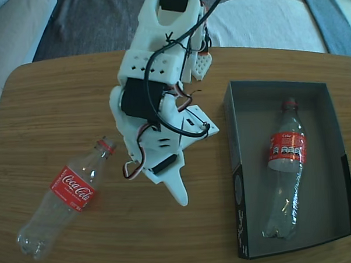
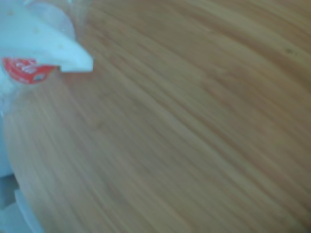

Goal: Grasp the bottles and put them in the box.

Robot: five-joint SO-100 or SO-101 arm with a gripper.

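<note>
In the fixed view one clear Coca-Cola bottle (image 1: 65, 197) with a red label lies on the wooden table at the lower left, its red neck ring pointing up and right. A second bottle (image 1: 286, 164) lies lengthwise inside the box (image 1: 236, 129), a shallow tray with a grey floor and black sides, at the right. My white gripper (image 1: 169, 187) hangs over bare table between them, nearer the left bottle, open and holding nothing. The blurred wrist view has a white finger (image 2: 48, 43) at the top left, a piece of the bottle's red label (image 2: 22, 70) just behind it.
The round-cornered wooden table (image 1: 75, 101) ends at the top, where grey and white fabric (image 1: 264, 20) lies beyond it. Black cables (image 1: 163, 117) loop over the arm's white body. Bare wood lies between the left bottle and the box.
</note>
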